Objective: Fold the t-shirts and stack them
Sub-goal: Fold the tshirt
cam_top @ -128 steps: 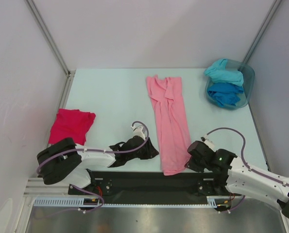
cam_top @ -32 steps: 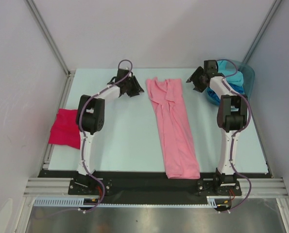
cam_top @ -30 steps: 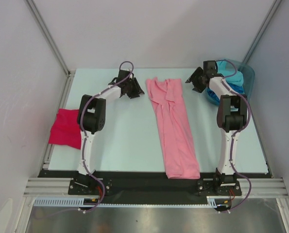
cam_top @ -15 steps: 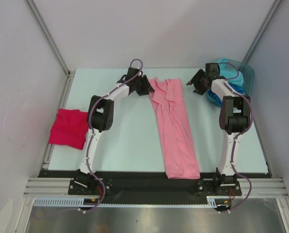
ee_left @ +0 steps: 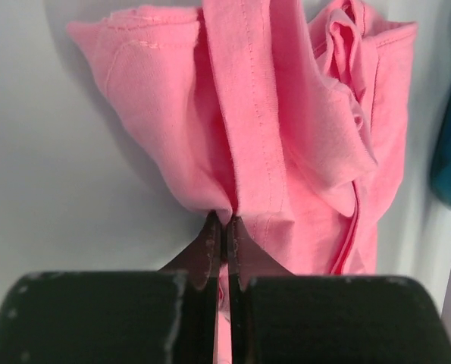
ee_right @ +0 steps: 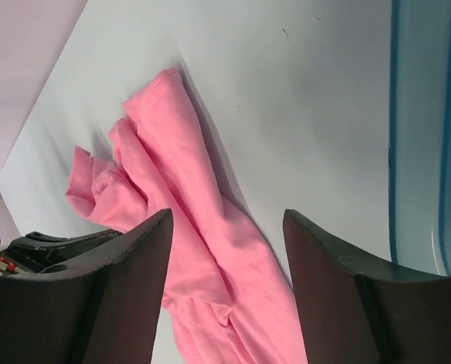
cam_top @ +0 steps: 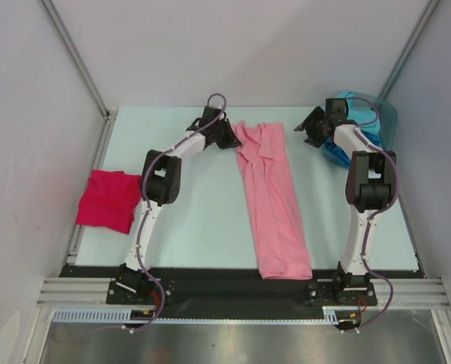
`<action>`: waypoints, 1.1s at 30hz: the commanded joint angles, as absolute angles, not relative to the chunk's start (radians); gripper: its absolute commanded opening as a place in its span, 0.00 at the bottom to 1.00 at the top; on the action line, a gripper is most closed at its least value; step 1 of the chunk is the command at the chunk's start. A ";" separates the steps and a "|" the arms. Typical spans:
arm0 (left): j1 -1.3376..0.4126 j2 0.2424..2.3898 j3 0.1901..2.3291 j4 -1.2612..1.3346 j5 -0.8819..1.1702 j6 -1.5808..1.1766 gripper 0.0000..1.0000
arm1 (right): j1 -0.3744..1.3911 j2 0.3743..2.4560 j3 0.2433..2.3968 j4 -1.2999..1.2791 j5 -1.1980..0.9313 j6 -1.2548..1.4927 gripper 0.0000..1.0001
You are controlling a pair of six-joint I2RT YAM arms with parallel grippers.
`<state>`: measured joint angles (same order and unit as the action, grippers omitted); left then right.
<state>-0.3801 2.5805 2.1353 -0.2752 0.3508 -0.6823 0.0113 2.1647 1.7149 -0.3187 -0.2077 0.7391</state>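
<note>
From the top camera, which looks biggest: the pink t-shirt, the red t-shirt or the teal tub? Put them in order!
1. pink t-shirt, biggest by far.
2 and 3, a tie: red t-shirt and teal tub look alike, and the right arm hides part of the tub.

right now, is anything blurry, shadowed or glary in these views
Left wrist: the left end effector looks soft up close, the pink t-shirt seams sharp. Right wrist: the right end effector is blurred, the shirt edge throws a shadow. Top external: even, soft light.
</note>
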 commanded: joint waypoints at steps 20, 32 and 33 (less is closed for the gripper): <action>-0.223 2.626 2.451 -0.486 0.279 -0.572 0.01 | 0.028 1.804 1.309 -0.045 -0.149 0.854 0.63; -0.215 2.671 2.499 -0.497 0.411 -0.552 0.18 | 0.028 1.695 1.193 -0.009 -0.103 0.867 0.62; -0.230 2.678 2.499 -0.497 0.422 -0.551 0.18 | 0.029 1.695 1.190 0.020 -0.104 0.870 0.62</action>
<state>-0.1596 2.6656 2.4466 -0.5179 0.3531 -0.5823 0.0227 1.7401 1.2011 -0.0429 -0.1207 0.8608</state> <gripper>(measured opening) 0.175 0.620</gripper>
